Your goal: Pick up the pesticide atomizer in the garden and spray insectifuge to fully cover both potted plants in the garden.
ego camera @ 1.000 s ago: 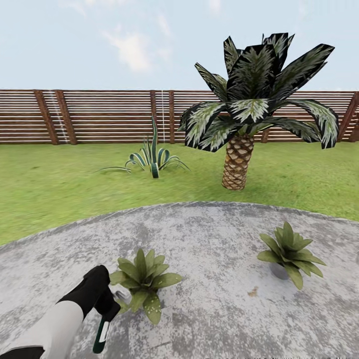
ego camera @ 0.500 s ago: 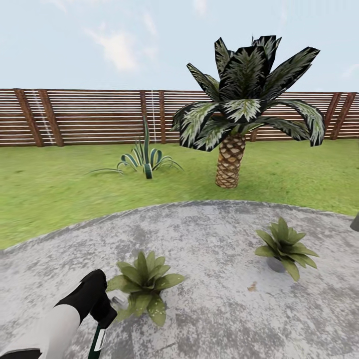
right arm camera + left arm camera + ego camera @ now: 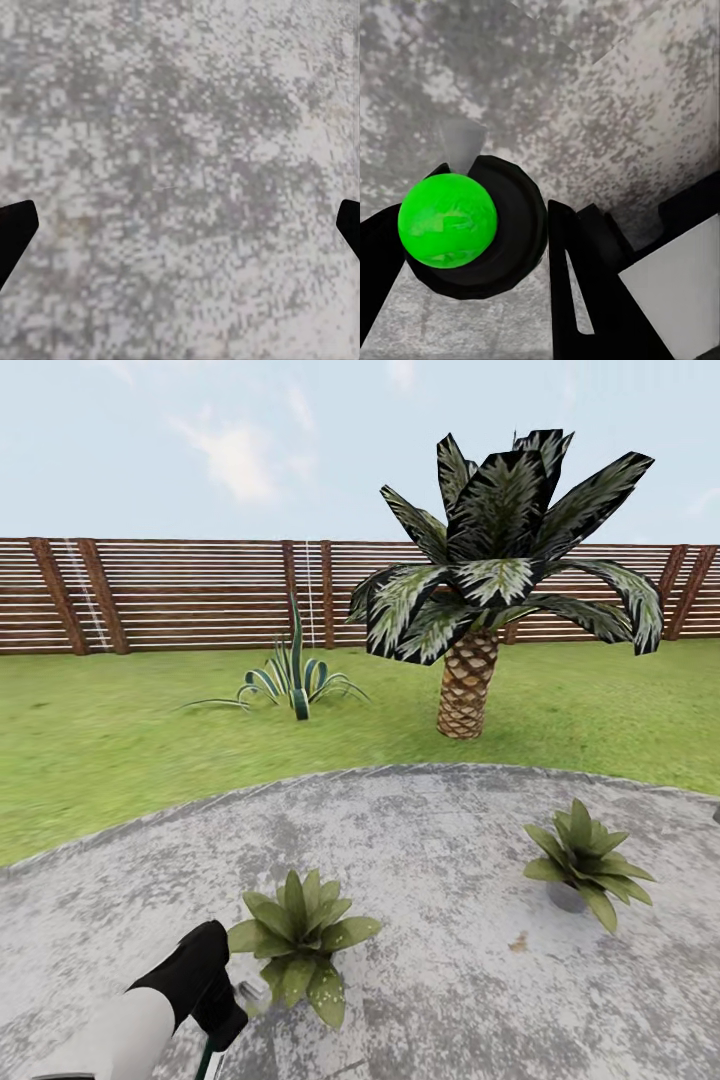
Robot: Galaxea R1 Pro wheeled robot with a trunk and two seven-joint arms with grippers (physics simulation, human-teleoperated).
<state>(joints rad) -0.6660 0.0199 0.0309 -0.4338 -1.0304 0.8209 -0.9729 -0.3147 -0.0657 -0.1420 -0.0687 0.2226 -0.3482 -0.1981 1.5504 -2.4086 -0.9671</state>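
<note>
In the head view the left gripper [image 3: 222, 1028] is low over the stone patio [image 3: 440, 840], just beside the nearer potted plant [image 3: 303, 940], and its jaws are closed on the pesticide atomizer [image 3: 205, 1060] (only a thin dark green part of it shows under the black wrist). In the left wrist view the bottle [image 3: 472, 225] sits between the two black fingers [image 3: 577, 292], seen from the end with a bright green round part. The second potted plant [image 3: 585, 863] stands well apart, to the right. The right gripper [image 3: 180, 225] has its jaws spread wide over the speckled stone. Behind are the palm [image 3: 480, 610], the agave [image 3: 292, 682] and the fence [image 3: 180, 595].
</note>
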